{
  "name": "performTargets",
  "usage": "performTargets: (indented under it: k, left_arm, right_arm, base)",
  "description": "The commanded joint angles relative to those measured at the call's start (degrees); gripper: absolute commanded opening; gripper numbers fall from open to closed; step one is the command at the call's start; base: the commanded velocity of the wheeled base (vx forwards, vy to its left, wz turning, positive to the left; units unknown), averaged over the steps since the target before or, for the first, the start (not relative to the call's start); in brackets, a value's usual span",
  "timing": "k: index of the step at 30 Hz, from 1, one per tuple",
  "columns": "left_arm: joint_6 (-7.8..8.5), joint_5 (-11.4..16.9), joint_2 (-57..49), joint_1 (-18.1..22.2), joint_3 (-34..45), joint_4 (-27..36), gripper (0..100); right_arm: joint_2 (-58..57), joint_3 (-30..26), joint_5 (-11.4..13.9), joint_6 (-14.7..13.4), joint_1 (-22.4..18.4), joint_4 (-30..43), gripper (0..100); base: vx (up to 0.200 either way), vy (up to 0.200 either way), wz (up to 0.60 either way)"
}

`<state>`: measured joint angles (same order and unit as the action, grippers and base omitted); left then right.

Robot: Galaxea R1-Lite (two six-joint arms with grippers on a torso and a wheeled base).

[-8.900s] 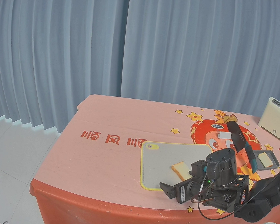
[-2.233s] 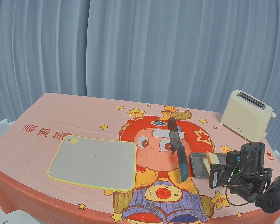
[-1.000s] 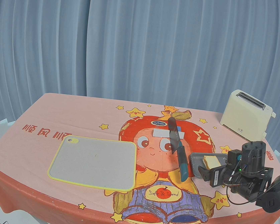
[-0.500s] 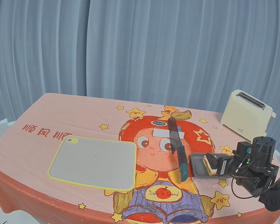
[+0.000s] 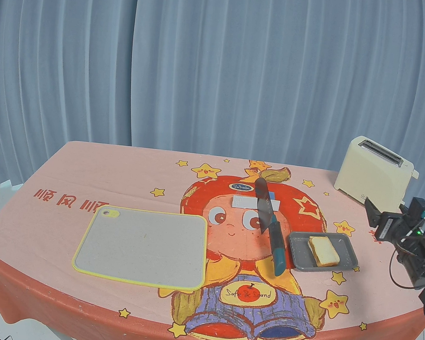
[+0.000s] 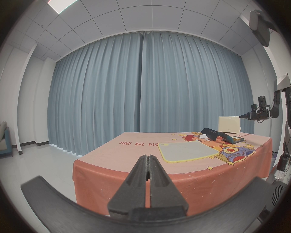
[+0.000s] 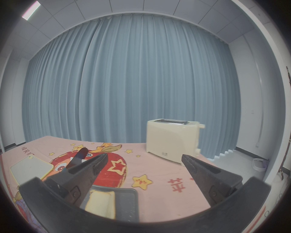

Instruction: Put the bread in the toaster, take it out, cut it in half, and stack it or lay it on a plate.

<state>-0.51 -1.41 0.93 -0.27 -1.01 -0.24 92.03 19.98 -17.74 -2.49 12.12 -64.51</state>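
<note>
- Shows bread (image 5: 323,251) flat on the grey plate (image 5: 299,250), just beside the knife (image 5: 270,225), on the surface (image 5: 119,177).
- Has right hand (image 7: 144,157) spread and empty, raised near the toaster (image 5: 375,173).
- Has left hand (image 6: 148,160) pressed together, away from the surface.

Matte-black right arm (image 5: 424,258) — cylindrical wrist (cabled)

Ahead of the right gripper (image 7: 144,157), seen between its spread jaws, the toaster (image 7: 171,138) bears a small dark mark (image 7: 164,153) low on its face, too small to read. Just below the jaws, red characters (image 7: 175,183) are printed on the tablecloth (image 5: 134,179). Three more red characters (image 5: 71,200) lie far to their left. Between these and the jaws, the cartoon figure (image 5: 247,218) carries an oval label (image 5: 241,187) and lettering on its overalls.
</note>
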Motion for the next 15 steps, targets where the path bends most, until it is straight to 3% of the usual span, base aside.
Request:
performTargets:
  k: [1,7,15]
  left_arm:
    - [-0.02,0.1,0.0,0.0,1.0,0.0,0]
    - [-0.02,0.1,0.0,0.0,1.0,0.0,0]
    - [-0.1,0.2,0.0,0.0,1.0,0.0,0]
  right_arm:
    - [-15.7,-10.4,0.8,1.3,-6.0,-1.0,100]
    - [-36.0,-20.0,4.1,2.2,-6.8,3.7,100]
    - [-68.6,-19.3,6.2,3.7,-8.0,39.6,100]
  base:
    - [0.0,0.0,0.0]
    - [0.0,0.0,0.0]
    - [0.0,0.0,0.0]
